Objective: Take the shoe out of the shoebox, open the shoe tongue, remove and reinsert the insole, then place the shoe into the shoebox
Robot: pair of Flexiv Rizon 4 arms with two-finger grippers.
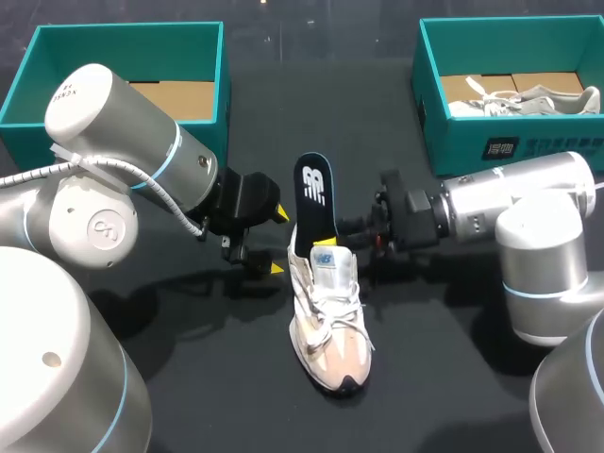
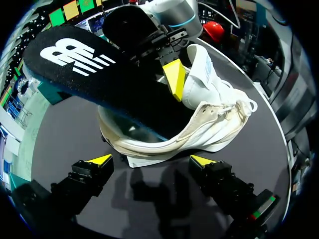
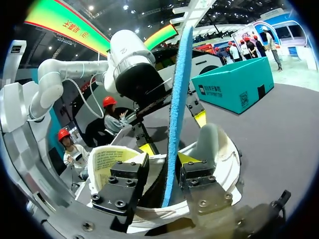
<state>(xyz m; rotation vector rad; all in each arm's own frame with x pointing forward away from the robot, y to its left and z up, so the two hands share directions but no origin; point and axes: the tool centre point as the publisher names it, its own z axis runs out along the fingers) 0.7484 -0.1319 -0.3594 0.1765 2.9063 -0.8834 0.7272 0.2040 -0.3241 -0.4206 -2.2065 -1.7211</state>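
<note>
A white and beige shoe (image 1: 330, 321) lies on the black table, toe toward the near edge. A dark insole (image 1: 313, 189) with a blue underside stands upright out of its heel opening. My right gripper (image 1: 338, 236) reaches in from the right at the shoe's collar. In the right wrist view its fingers (image 3: 166, 154) straddle the insole's blue edge (image 3: 175, 99) with small gaps, open. My left gripper (image 1: 279, 242) stands wide open just left of the heel. In its own view the shoe (image 2: 199, 129) lies ahead of its spread tips (image 2: 149, 160), untouched.
A teal shoebox (image 1: 123, 30) with a cardboard bottom stands at the back left. At the back right, another teal shoebox (image 1: 472, 142) holds a second pale shoe (image 1: 528, 99). Black table surface stretches in front of the shoe.
</note>
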